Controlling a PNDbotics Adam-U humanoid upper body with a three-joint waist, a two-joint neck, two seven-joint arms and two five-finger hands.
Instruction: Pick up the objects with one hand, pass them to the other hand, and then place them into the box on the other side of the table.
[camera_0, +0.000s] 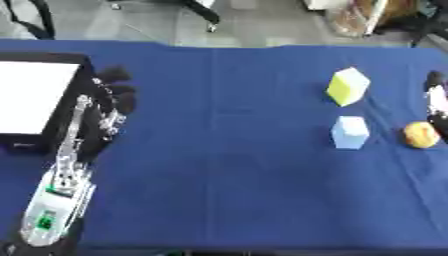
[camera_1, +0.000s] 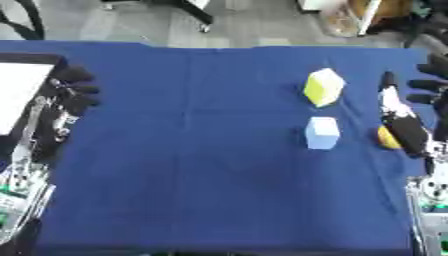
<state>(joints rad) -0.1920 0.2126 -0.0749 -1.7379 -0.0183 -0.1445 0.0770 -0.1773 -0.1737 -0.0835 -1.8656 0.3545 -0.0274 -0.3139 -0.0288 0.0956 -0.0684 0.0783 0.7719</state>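
Note:
Three objects lie on the blue table's right half: a yellow cube (camera_0: 348, 86), a light blue cube (camera_0: 350, 132) just in front of it, and a round orange-yellow thing (camera_0: 421, 134) further right. My right hand (camera_1: 405, 127) stands upright at the right edge, fingers (camera_1: 430, 74) spread and straight, holding nothing. It is well above the level of the orange thing (camera_1: 383, 138) and covers that thing's right part; they do not touch. My left hand (camera_0: 115, 95) rests open at the far left, next to the box (camera_0: 80, 75), a black box with a white inside.
The blue cloth (camera_0: 227, 150) covers the whole table, and its broad middle separates the two hands. Beyond the far edge are a grey floor, chair legs and some clutter at the top right.

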